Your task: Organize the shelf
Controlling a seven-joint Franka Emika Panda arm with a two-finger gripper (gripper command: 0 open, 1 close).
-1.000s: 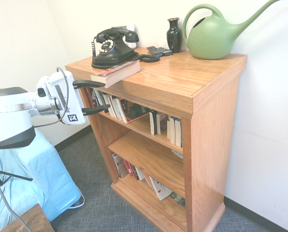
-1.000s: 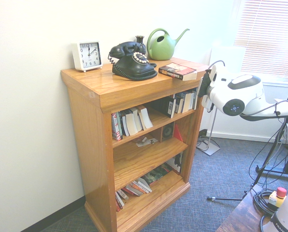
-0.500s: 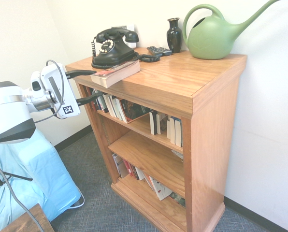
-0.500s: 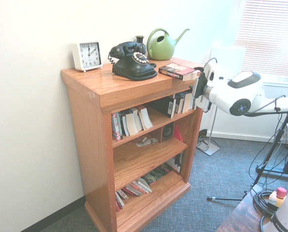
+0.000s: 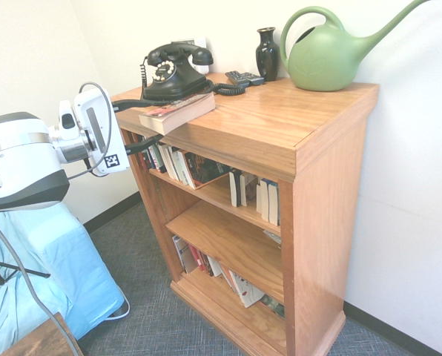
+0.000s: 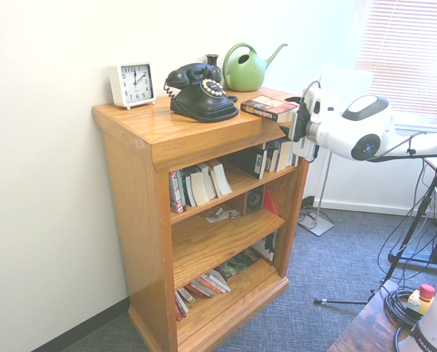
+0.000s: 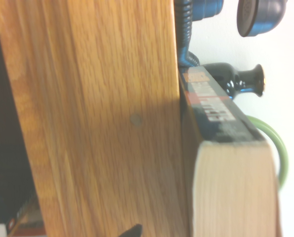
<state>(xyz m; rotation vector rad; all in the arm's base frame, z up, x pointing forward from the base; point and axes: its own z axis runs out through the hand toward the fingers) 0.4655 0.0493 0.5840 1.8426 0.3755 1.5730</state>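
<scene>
Standing against the white wall, the shelf (image 5: 280,133) is carrying a book (image 5: 178,112) at the corner of its top board, beside a black telephone (image 5: 173,70). I am keeping my end effector (image 5: 138,124) released and level; its upper finger is lying over the board, the lower one in front of its front edge.

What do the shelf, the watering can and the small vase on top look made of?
Shelf: wood, likely oak, with visible grain and a warm satin varnish. Watering can: probably moulded plastic, a uniform matte green. Vase: dark and glossy with highlights, so glazed ceramic or glass; I cannot tell which.
</scene>
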